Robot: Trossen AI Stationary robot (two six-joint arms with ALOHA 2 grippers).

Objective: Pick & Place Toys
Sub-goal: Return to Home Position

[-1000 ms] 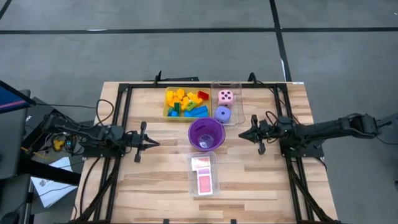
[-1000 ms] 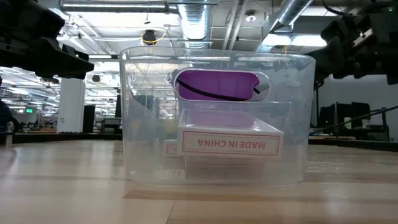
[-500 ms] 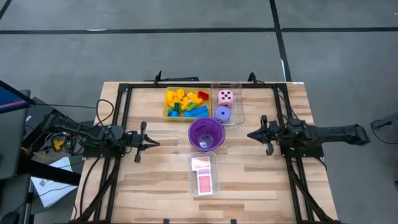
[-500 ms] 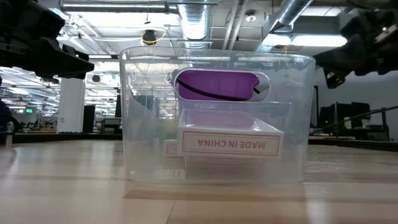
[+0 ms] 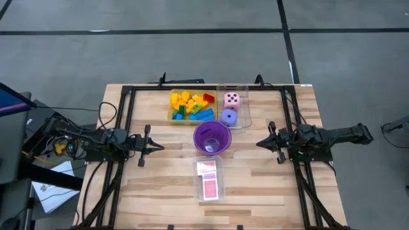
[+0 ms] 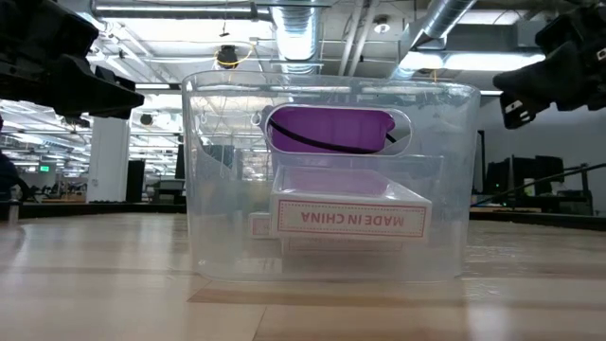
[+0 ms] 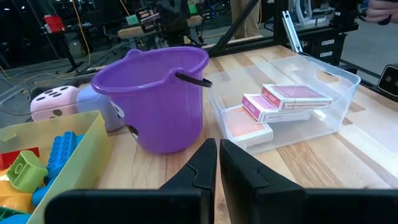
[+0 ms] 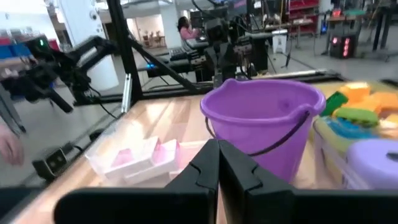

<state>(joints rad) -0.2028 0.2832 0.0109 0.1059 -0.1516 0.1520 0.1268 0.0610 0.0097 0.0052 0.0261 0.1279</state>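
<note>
Right now both hands are empty, fingers pressed together: left hand hovers left of the purple cup, right hand right of it. Bricks fill the yellow tray; pink die and purple die sit in the clear tray beside it; cards lie in the near clear tray on the desk.

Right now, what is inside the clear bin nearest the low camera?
Three red-and-white card boxes lie in the clear bin. Whether anything sits beneath them cannot be seen.
</note>
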